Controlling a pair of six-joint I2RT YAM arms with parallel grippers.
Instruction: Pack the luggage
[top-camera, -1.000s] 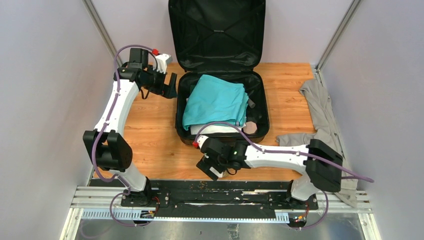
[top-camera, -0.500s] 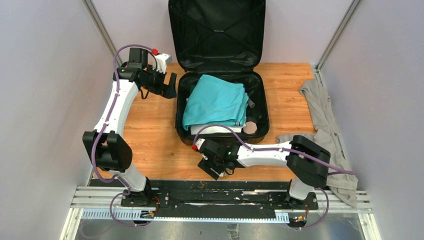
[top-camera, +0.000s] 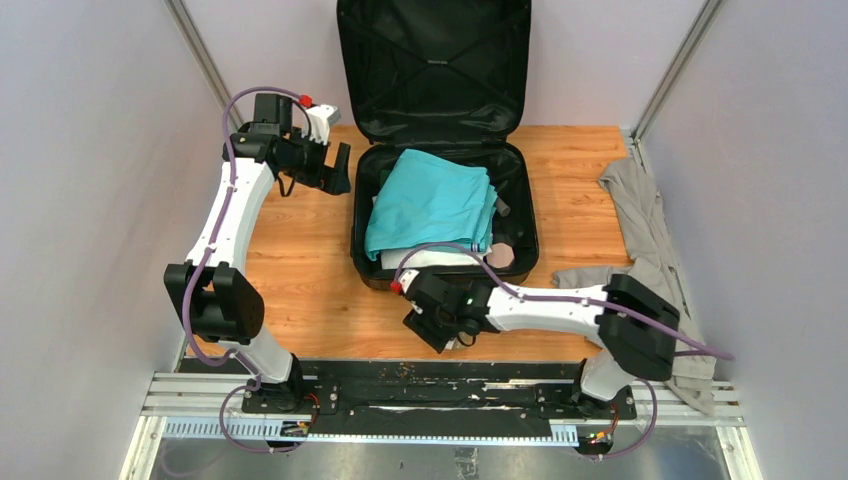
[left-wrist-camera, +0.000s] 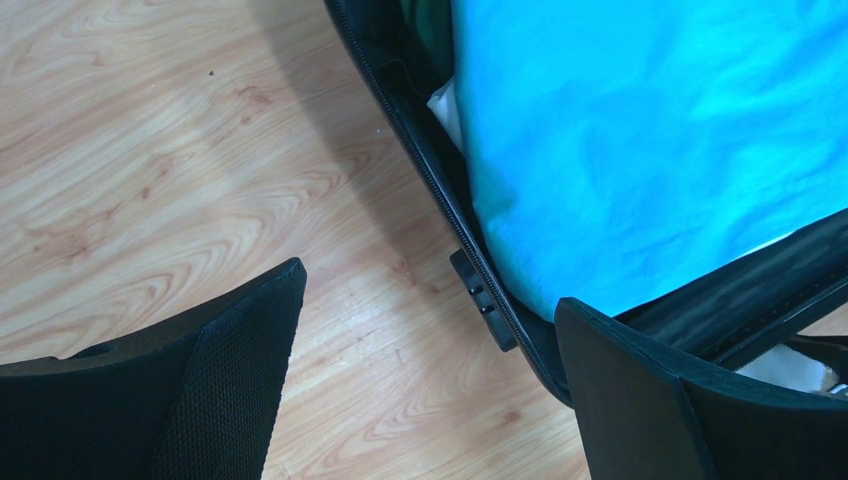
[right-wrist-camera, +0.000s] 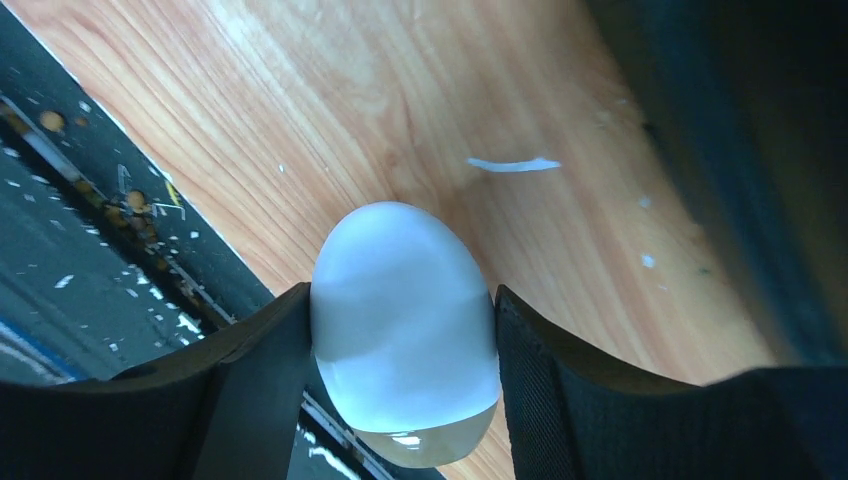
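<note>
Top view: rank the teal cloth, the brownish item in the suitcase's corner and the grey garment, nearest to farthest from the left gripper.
From the left gripper:
1. Teal cloth, just to its right, lying in the open luggage.
2. Brownish item, in the luggage's near right corner.
3. Grey garment, far right, outside the luggage.

The worktop (top-camera: 300, 260) is light wood-grain board, smooth with a low sheen. The luggage (top-camera: 435, 70) is lined with matt black fabric. The folded cloth (top-camera: 430, 200) in it is soft turquoise textile, lightly creased. The garment (top-camera: 645, 220) at the worktop's right edge is matt grey fabric. The pads (right-wrist-camera: 540, 400) of the right gripper (right-wrist-camera: 400, 290) are matt black with a fine woven texture. The rounded object (right-wrist-camera: 405, 320) between them is smooth, glossy white. The rail (top-camera: 190, 400) along the near edge is bare metal.
</note>
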